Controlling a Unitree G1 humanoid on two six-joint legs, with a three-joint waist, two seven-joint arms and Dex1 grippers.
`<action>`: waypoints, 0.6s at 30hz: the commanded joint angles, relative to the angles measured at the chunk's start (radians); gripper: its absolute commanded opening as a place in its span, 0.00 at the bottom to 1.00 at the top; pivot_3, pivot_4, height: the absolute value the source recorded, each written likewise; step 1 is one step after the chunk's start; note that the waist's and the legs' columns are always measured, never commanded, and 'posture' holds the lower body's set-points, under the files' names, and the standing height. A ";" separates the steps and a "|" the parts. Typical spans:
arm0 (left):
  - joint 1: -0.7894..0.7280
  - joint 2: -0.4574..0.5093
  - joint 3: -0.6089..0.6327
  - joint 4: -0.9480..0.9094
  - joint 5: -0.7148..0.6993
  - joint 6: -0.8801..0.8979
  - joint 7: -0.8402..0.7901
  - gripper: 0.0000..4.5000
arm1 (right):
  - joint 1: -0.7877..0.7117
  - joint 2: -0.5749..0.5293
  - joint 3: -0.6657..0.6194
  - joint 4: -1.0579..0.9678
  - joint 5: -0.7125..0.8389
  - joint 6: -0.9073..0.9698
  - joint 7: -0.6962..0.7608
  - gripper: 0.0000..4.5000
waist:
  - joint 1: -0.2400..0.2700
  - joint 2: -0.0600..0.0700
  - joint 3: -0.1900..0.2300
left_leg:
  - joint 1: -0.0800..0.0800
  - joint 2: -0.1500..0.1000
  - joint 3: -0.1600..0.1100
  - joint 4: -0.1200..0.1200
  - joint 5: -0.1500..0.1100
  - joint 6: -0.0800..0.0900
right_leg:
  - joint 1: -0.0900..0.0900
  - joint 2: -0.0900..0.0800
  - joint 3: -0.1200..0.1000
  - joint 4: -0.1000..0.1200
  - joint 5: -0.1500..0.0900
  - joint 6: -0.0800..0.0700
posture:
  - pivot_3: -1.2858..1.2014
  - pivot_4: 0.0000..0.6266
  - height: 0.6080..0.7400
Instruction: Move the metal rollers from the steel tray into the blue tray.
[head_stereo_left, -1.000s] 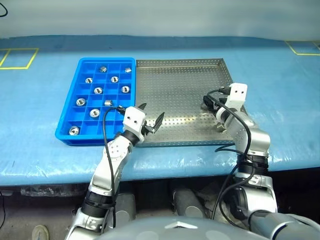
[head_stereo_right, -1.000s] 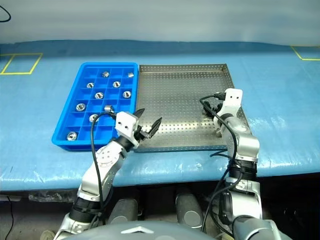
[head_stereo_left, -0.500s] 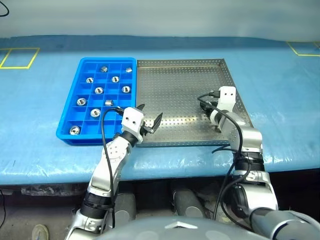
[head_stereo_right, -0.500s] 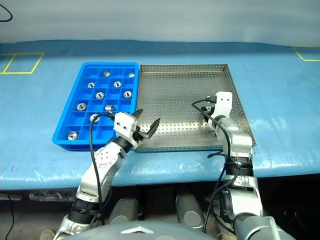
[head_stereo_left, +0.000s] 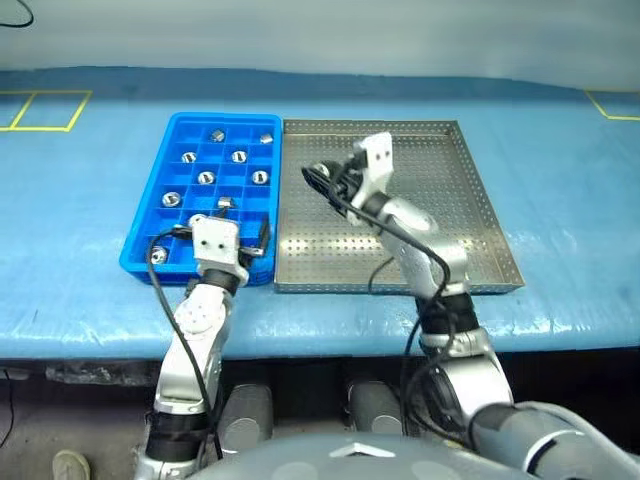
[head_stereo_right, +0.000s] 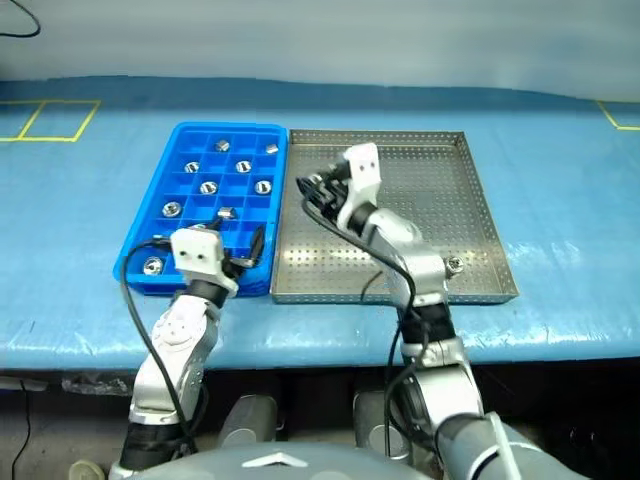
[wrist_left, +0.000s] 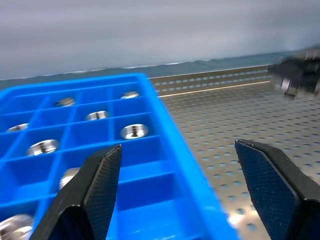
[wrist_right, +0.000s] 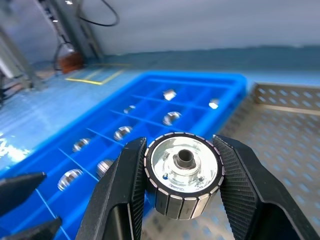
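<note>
My right gripper (wrist_right: 181, 146) is shut on one of the metal rollers (wrist_right: 184, 172), a ribbed silver cylinder with a hollow centre. It hangs over the left part of the steel tray (head_stereo_left: 470, 200), close to the blue tray (head_stereo_left: 228, 117). Several rollers (head_stereo_left: 206, 178) lie in separate cells of the blue tray. Another roller (head_stereo_right: 455, 265) rests on the steel tray near its front right corner. My left gripper (wrist_left: 185, 165) is open with nothing between its fingers, low at the blue tray's near right corner.
Both trays sit side by side on a blue-covered table, whose front edge (head_stereo_left: 330, 335) runs just before them. Yellow tape squares mark the cover at far left (head_stereo_left: 45, 110) and far right (head_stereo_left: 615, 100).
My right gripper closed on a roller at the steel tray's right side, rose, and swung left toward the blue tray. My left gripper shifted left to the blue tray's corner, still open.
</note>
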 joint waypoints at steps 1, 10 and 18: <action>0.056 -0.031 0.021 -0.102 0.015 -0.019 0.055 0.88 | -0.115 0.032 0.062 0.173 -0.052 -0.066 0.044 0.38 | 0.026 0.000 0.000 | 0.000 0.000 0.000 -0.001 0.000 0.000 | 0.000 0.000 0.000 0.000 0.000 0.000 | 0.67 0.24 1.00; 0.179 -0.074 0.043 -0.174 0.031 -0.035 0.117 0.88 | -0.252 0.076 0.184 0.457 -0.121 -0.051 0.241 0.38 | 0.147 -0.001 0.001 | -0.002 0.000 -0.001 -0.003 0.000 -0.001 | -0.002 0.000 -0.002 -0.001 -0.004 -0.008 | 0.72 0.24 1.00; 0.183 -0.073 0.039 -0.170 0.033 -0.039 0.118 0.88 | -0.238 0.046 0.227 0.435 -0.142 -0.022 0.354 0.38 | 0.205 -0.001 0.001 | -0.003 0.000 0.000 -0.001 0.000 -0.003 | -0.004 0.000 -0.003 -0.002 -0.005 -0.008 | 0.72 0.24 1.00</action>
